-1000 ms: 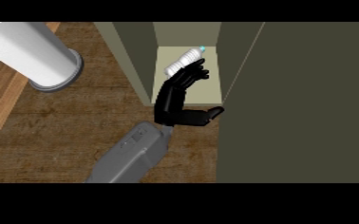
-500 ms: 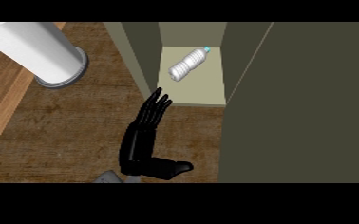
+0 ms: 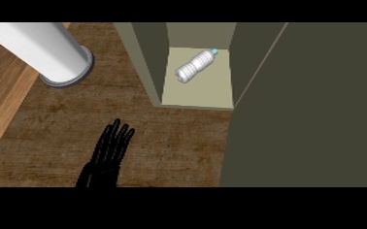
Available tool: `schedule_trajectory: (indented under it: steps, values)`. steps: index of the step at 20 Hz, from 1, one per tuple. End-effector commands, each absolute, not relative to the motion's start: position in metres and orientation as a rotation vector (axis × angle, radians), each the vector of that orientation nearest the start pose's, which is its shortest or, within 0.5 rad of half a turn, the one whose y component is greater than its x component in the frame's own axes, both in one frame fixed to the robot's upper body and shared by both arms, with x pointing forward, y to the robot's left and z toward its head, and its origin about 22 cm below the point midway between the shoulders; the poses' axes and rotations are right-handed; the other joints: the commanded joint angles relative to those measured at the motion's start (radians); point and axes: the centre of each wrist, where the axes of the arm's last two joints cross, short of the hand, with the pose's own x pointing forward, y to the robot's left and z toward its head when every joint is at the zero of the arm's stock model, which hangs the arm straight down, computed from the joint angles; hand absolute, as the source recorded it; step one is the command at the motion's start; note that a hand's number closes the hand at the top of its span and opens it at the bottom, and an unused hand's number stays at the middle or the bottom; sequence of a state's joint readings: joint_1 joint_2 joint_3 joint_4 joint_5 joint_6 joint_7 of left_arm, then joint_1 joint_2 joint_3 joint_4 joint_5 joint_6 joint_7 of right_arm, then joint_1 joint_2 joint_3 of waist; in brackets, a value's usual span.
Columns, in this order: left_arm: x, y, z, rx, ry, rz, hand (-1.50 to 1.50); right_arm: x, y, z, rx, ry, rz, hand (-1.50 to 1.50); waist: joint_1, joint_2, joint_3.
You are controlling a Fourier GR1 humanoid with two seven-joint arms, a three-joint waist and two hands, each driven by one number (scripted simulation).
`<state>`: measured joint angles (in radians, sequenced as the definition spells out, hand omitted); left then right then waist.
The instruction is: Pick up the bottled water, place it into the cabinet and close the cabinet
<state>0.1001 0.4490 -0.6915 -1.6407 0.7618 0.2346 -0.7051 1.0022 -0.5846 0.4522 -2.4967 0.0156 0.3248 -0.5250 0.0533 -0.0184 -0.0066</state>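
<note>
The bottled water (image 3: 195,67), clear with a light blue cap, lies on its side on the pale floor of the cabinet (image 3: 204,94), cap toward the back right. No hand touches it. My left hand (image 3: 108,151) is low over the wooden counter at the lower left, fingers straight and pointing up the view, well short of the cabinet's front edge. The cabinet door (image 3: 301,121) stands open as a broad dark panel on the right. My right hand does not show.
A large white cylinder (image 3: 46,51) on a grey base stands at the upper left. A lighter wood strip (image 3: 13,94) runs along the counter's left side. The cabinet's left wall (image 3: 147,60) rises between the cylinder and the bottle.
My left hand let go of the bottle inside the cabinet and drew back down and left across the counter. The bottle stays lying in the cabinet.
</note>
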Motion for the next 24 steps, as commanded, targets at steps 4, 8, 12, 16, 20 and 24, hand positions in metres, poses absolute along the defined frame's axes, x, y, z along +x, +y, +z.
schedule_trajectory:
  steps: [4, 8, 12, 16, 20, 24]
  values:
    - [0.132, 0.250, -0.019, -0.439, -1.828, 0.138, -1.50, 0.033, -0.220, 0.162, 0.598, -1.861, 0.862, 1.50, 0.010, 0.005, -0.004]
    - [0.113, 0.284, -0.012, -0.428, -1.832, 0.120, -1.50, 0.035, -0.209, 0.157, 0.647, -1.850, 0.767, 1.50, 0.028, 0.011, -0.003]
    - [0.115, 0.300, -0.004, -0.465, -1.846, 0.106, -1.50, 0.035, -0.200, 0.161, 0.683, -1.786, 0.749, 1.50, 0.030, 0.023, -0.006]
    - [0.102, 0.314, -0.005, -0.490, -1.829, 0.091, -1.50, 0.046, -0.194, 0.154, 0.720, -1.737, 0.834, 1.50, 0.060, 0.030, -0.005]
    - [0.100, 0.329, -0.004, -0.496, -1.820, 0.061, -1.50, 0.065, -0.186, 0.149, 0.743, -1.763, 0.973, 1.50, 0.092, 0.036, -0.008]
    - [0.111, 0.337, 0.007, -0.507, -1.852, 0.043, -1.50, 0.076, -0.184, 0.148, 0.724, -1.720, 1.062, 1.50, 0.106, 0.042, -0.011]
